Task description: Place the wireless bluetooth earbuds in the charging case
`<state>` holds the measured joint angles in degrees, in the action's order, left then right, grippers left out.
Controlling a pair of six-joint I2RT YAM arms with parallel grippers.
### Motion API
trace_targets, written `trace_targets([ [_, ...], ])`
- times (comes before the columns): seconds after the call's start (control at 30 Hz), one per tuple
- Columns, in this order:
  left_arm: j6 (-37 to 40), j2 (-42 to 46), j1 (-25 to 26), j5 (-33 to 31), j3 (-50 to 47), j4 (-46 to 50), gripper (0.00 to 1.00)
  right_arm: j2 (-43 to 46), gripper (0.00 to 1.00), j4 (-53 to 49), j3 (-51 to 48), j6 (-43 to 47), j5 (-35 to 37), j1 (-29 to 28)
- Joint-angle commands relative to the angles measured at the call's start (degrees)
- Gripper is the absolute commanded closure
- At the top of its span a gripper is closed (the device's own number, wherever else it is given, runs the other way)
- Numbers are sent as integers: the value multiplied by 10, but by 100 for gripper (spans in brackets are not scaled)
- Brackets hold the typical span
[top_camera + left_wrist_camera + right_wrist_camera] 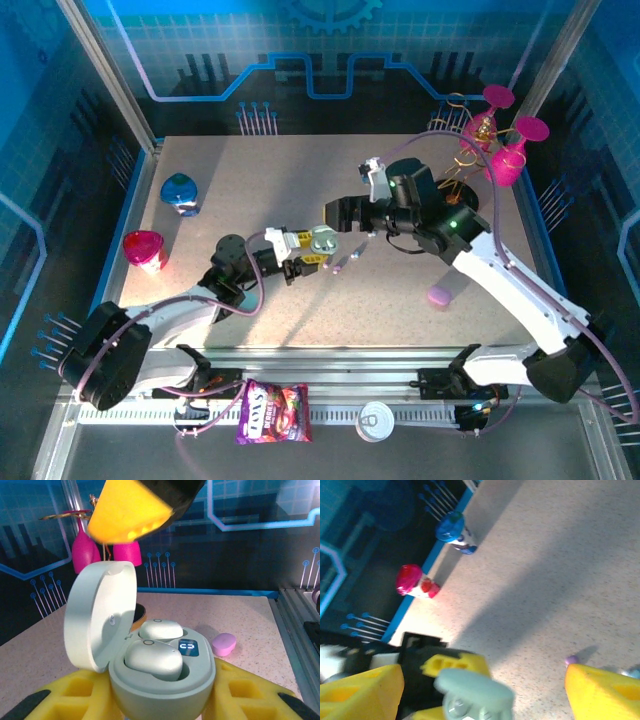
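Note:
My left gripper (162, 697) is shut on the pale green charging case (160, 680), gripping its base between the yellow fingers (75, 695). The case's lid (100, 615) stands open to the left. Two pale green-white earbuds (152, 659) sit in their wells beside a small lit display (189, 647). In the top view the case (322, 240) is at mid-table. My right gripper (345, 215) hovers just above and behind it, open, with nothing between its fingers (600, 690). A loose purple earbud (338, 266) lies on the table right of the case, also in the right wrist view (571, 659).
A closed pink case (441, 295) lies on the table to the right. A blue-lidded cup (180, 193) and a pink-lidded cup (143, 250) stand at the left edge. Pink glasses on a stand (500, 140) occupy the back right corner. A candy bag (273, 412) and a can (377, 420) sit by the arm bases.

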<state>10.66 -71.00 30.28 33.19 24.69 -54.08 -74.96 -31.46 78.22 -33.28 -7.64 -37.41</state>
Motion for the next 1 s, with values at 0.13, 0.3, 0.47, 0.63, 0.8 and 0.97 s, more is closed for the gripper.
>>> trace_targets([
  [0.13,8,31,6,28,12,2,83,-25,16,-76,28,58,16,7],
  [0.3,-14,31,6,-11,18,-9,83,7,16,-69,-15,73,-14,7],
  [0.47,-28,16,6,-13,30,-37,83,46,16,-37,-60,38,-41,14],
  [0.63,-41,5,6,-8,41,-54,83,96,18,113,-165,-121,-187,71],
  [0.8,-58,0,7,-7,44,-81,83,120,20,318,-270,-298,-296,91],
  [0.97,-69,-11,9,-4,48,-104,83,106,23,446,-331,-380,-333,84],
])
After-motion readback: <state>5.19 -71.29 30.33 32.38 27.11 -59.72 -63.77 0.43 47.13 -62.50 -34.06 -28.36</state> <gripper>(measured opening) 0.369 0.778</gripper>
